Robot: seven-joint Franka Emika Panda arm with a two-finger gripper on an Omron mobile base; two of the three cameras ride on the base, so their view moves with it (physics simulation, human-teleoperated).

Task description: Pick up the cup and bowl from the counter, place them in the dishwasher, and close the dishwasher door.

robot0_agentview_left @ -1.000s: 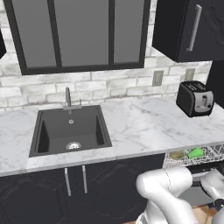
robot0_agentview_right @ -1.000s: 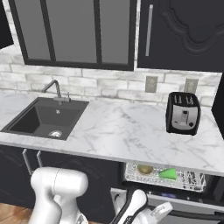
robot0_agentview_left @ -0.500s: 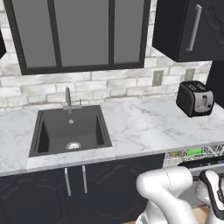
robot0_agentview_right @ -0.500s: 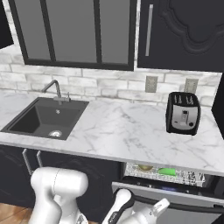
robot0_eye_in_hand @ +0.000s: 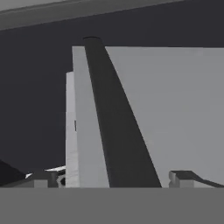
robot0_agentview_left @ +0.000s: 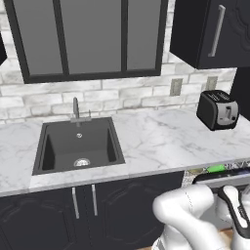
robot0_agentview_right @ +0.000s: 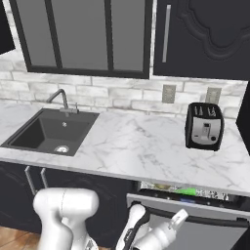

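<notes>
The dishwasher (robot0_agentview_right: 166,187) sits under the counter (robot0_agentview_right: 141,146) at the right, and a narrow gap shows its white wire rack. A green item (robot0_agentview_right: 188,191) and a pale one beside it lie in the rack; I cannot tell which is the cup and which the bowl. The dishwasher door (robot0_agentview_right: 215,233) stands nearly upright, grey-faced with a dark bar handle (robot0_agentview_right: 195,214). My gripper (robot0_agentview_right: 179,218) is pressed against the door's front. In the hand view the gripper (robot0_eye_in_hand: 113,177) is open, with the handle (robot0_eye_in_hand: 113,122) running up between its fingertips.
A black sink (robot0_agentview_left: 78,146) with a faucet is set into the counter at the left. A black toaster (robot0_agentview_left: 218,110) stands at the right near the wall. Black cabinets with silver handles (robot0_agentview_left: 83,202) sit under the sink, and wall cabinets hang above.
The dishwasher door has swung upward toward shut, so the gap over the rack has narrowed. My arm and gripper have risen with the door.
</notes>
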